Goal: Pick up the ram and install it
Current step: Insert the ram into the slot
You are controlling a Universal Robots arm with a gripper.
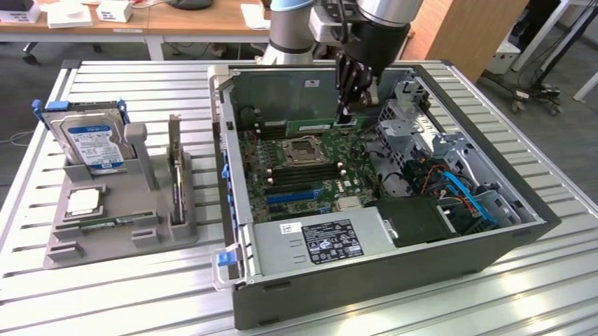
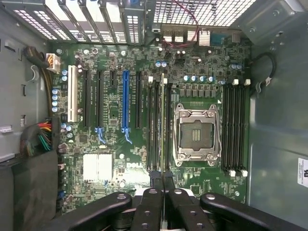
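My gripper (image 1: 348,115) hangs inside the open computer case (image 1: 238,210), shut on the ram (image 1: 313,127). The ram is a long thin green stick, held level well above the motherboard (image 1: 299,175). It sits over the memory slots on the near side of the CPU socket (image 1: 304,150). In the wrist view the black fingers (image 2: 154,192) meet at the gripper (image 2: 162,180). From there the ram (image 2: 162,125) runs edge-on along the slots beside the CPU socket (image 2: 197,134). It touches no slot.
On the exterior view's left a grey holder (image 1: 61,248) carries a blue-labelled hard drive (image 1: 89,143) and an upright expansion card (image 1: 175,168). Inside the case are a power supply (image 1: 318,241), a metal drive cage (image 1: 411,126) and blue cables (image 1: 472,196).
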